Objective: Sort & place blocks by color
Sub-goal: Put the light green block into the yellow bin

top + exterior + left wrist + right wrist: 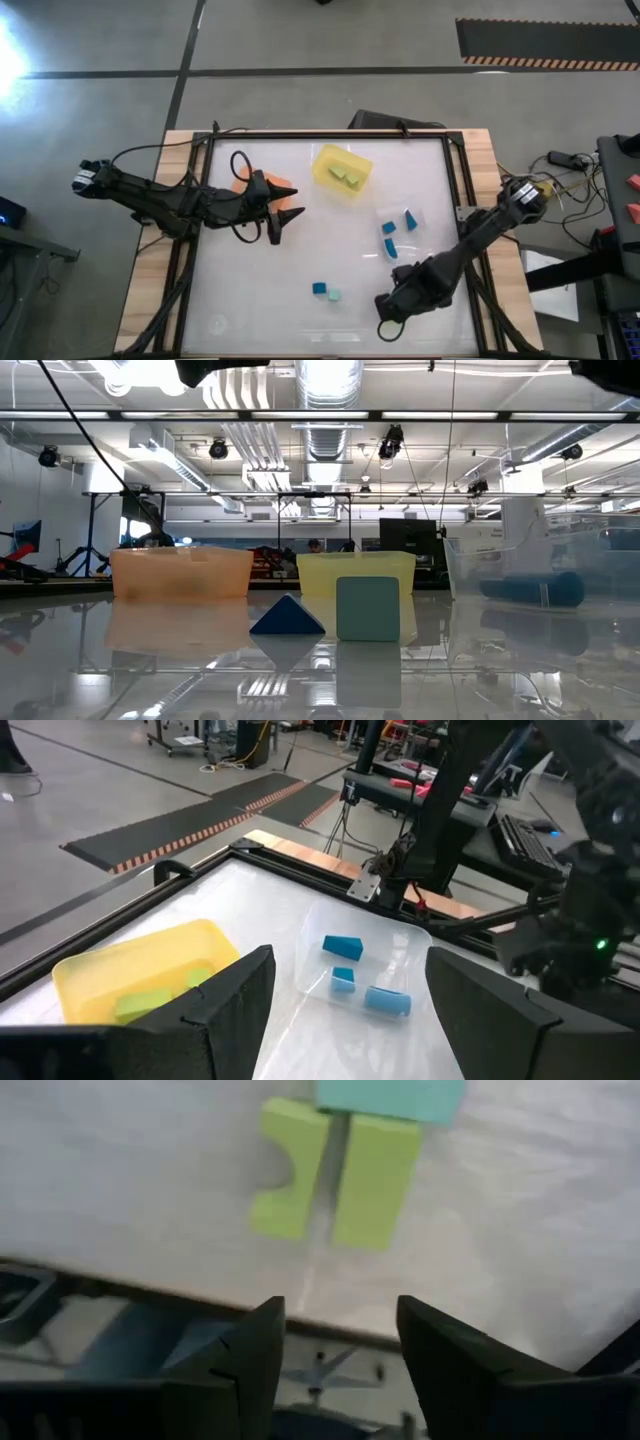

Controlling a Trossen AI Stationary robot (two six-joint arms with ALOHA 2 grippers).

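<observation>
A blue block [319, 288] and a mint block [334, 295] lie loose on the white table; the low view shows them as a blue wedge [287, 617] and a mint cube [368, 608]. In the right wrist view a yellow-green arch [285, 1170], a yellow-green bar [375, 1180] and a mint block [390, 1098] lie flat near the table's near edge. My right gripper [340, 1350] hangs open above them, tilted down, touching nothing. The arm [400, 295] hides them in the high view. My left gripper [350, 1020] waits open over the orange tray [290, 210].
The yellow tray [342, 170] holds two yellow-green blocks [150, 1003]. The clear tray [400, 235] holds three blue blocks [343, 946]. A dark frame [455, 200] rims the table. Bare table lies between the trays and the loose blocks.
</observation>
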